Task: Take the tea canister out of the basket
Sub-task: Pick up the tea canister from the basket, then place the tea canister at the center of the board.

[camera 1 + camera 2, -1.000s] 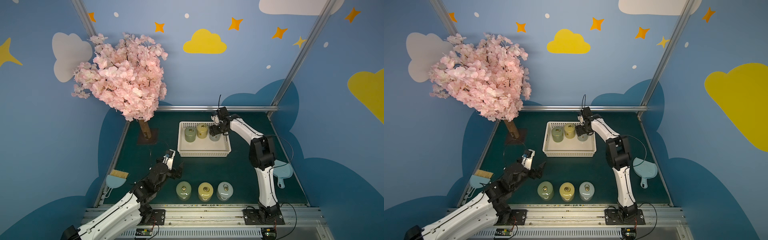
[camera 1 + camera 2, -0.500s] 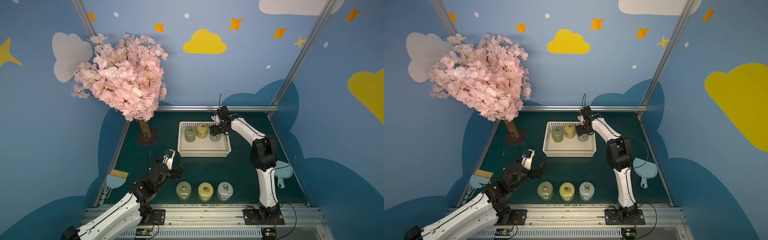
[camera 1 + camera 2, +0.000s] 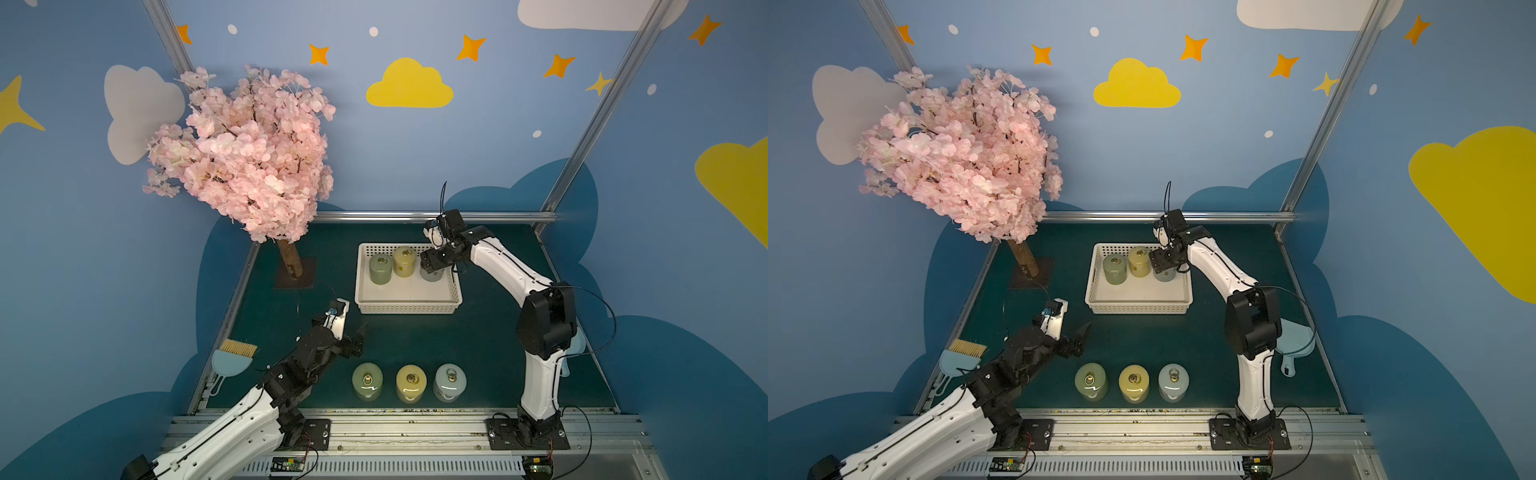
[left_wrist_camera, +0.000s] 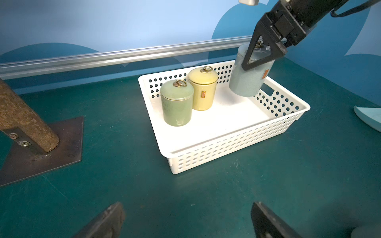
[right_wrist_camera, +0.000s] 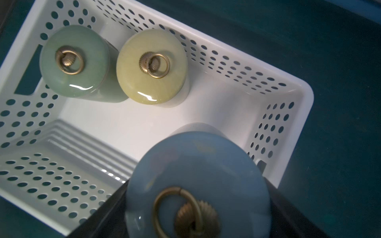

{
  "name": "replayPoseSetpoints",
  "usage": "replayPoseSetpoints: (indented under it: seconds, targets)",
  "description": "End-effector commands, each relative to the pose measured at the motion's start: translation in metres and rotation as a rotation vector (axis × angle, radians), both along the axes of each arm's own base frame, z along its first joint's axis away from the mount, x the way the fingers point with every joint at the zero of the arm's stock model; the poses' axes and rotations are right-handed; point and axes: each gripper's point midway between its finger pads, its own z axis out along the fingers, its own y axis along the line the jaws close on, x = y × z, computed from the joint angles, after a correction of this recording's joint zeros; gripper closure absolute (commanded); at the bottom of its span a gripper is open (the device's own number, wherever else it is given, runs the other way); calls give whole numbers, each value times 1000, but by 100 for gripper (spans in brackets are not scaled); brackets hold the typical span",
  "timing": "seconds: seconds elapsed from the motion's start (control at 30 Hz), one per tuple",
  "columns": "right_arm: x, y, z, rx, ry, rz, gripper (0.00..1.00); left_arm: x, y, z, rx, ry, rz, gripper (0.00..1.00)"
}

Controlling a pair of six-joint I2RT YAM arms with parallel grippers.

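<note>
The white perforated basket [image 3: 407,308] [image 3: 1138,308] [image 4: 226,148] [image 5: 61,181] sits on the green mat. A pale blue tea canister [image 3: 432,275] [image 3: 1165,275] [image 4: 247,80] [image 5: 198,164] hangs slightly tilted just above the basket floor at its back right corner. My right gripper [image 3: 434,262] [image 3: 1167,262] [image 4: 255,61] [image 5: 198,206] is shut on its lid. A green canister [image 3: 380,269] [image 4: 177,103] [image 5: 74,61] and a yellow canister [image 3: 404,262] [image 4: 203,90] [image 5: 151,66] stand along the basket's back wall. My left gripper [image 3: 357,337] [image 3: 1081,337] [image 4: 188,216] hovers open and empty over the mat, in front and to the left of the basket.
Three canisters stand in a row near the front edge: green [image 3: 367,381], yellow [image 3: 411,383] and blue [image 3: 449,381]. A pink blossom tree [image 3: 249,153] rises from a metal base plate [image 3: 295,276] left of the basket. A brush and dustpan [image 3: 232,357] lie at the left edge.
The right arm's elbow has swung a little toward the front right while its gripper stays over the basket's back right corner with the blue canister. The left arm has not moved.
</note>
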Motion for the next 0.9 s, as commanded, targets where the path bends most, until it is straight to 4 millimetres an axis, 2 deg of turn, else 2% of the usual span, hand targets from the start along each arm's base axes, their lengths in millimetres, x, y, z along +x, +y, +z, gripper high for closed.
replayPoseSetpoints:
  seconds: [0.0,0.47,0.87]
  targets:
    - [-8,1,38,34,-85,-3,45,0,2,-1,0,-12,1,0]
    - [-71,-10,73,51,-155,1,45,-1,2,1,-9,-17,1,0]
    - [-127,-17,77,85,-176,34,46,-1,4,1,-8,-20,9,0]
